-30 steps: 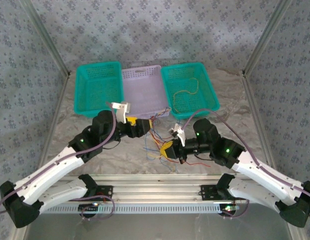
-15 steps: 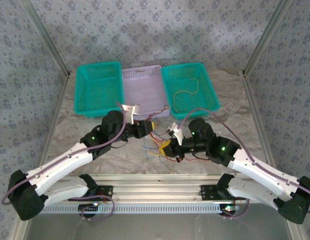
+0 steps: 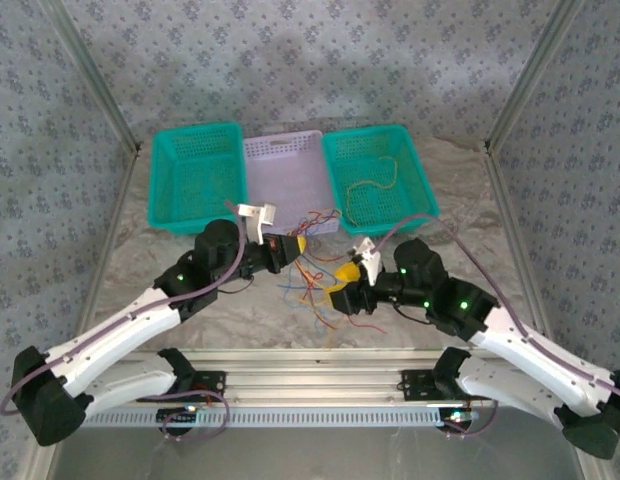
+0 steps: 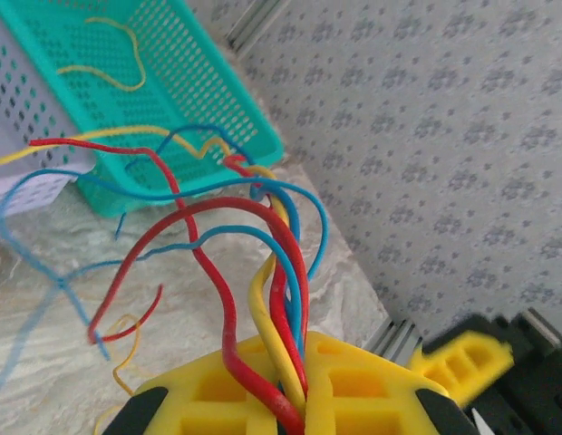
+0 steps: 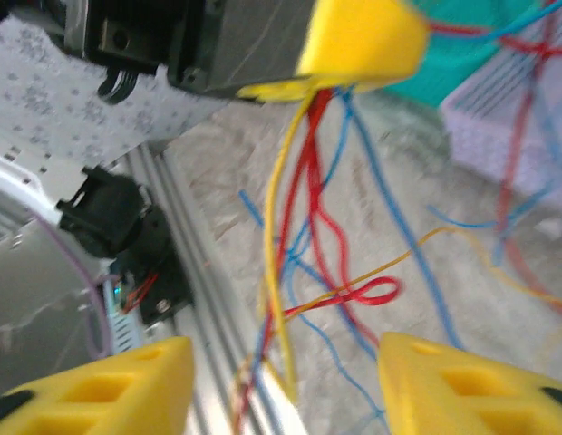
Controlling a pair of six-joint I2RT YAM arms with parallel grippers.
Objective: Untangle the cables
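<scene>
L gripper (image 4: pixel 295 390) jaws clamped on cables (image 4: pixel 222 272); red/blue/yellow strands fan out over tabletop (image 3: pixel 230 305) btwn arms. R gripper (image 5: pixel 281 381) jaws apart, strands dangling btwn them, none pinched.

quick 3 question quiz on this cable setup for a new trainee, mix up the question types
1. True or false: the left gripper is shut on the cables.
2. A lone yellow cable lies in which basket: A left, B middle, C right?
3. Fill in: the right gripper has its jaws ___.
Key: 1 true; 2 C, the right teal basket; 3 open.
</scene>
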